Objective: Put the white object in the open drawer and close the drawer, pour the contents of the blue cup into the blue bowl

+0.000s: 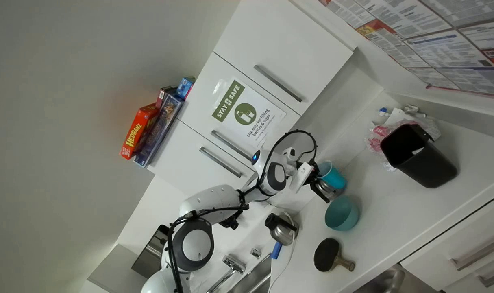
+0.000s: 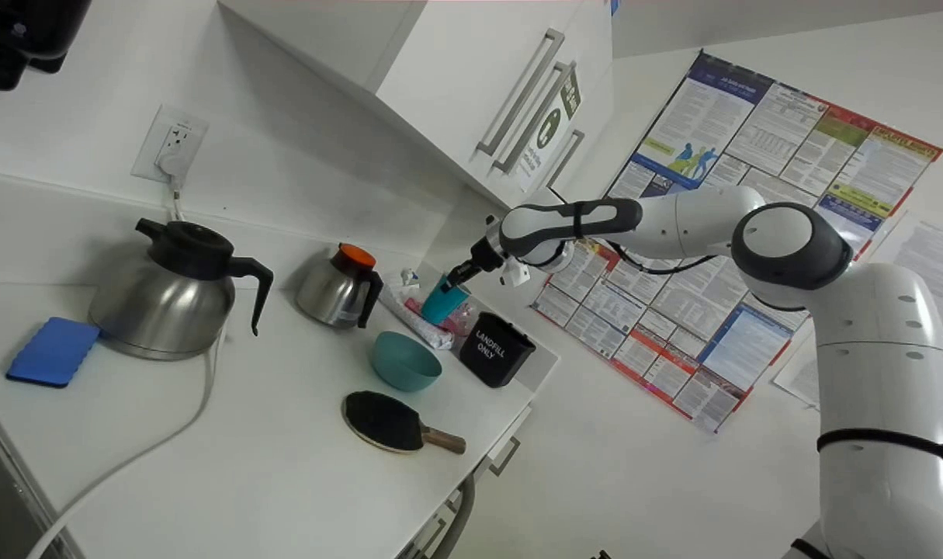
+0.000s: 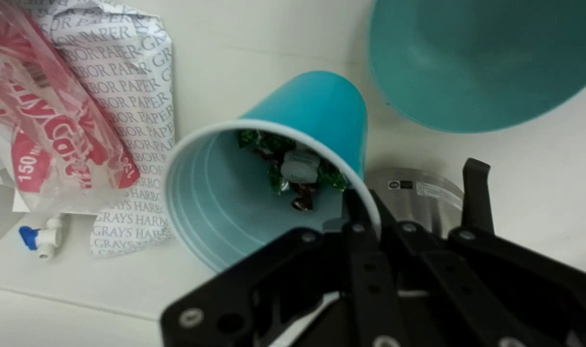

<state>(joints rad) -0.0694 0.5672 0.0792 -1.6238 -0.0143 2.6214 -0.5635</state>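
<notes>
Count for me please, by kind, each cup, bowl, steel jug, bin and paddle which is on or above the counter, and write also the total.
Blue cup: 1
Blue bowl: 1
Steel jugs: 2
Black bin: 1
Paddle: 1
Total: 6

We've got the end effector [image 3: 367, 210] pinching the blue cup [image 3: 321, 108], jaws either side of the rim, its mouth toward the camera, shiny wrapped candies [image 3: 300, 168] inside. Blue bowl [image 3: 485, 62] near, upper right, cropped. Steel vessel [image 3: 418, 193] partly hidden behind the end effector. At left we tag a red-and-clear plastic bag [image 3: 56, 135] overlapping printed paper [image 3: 133, 111], blue-and-white fitting [image 3: 47, 236] below.
</notes>
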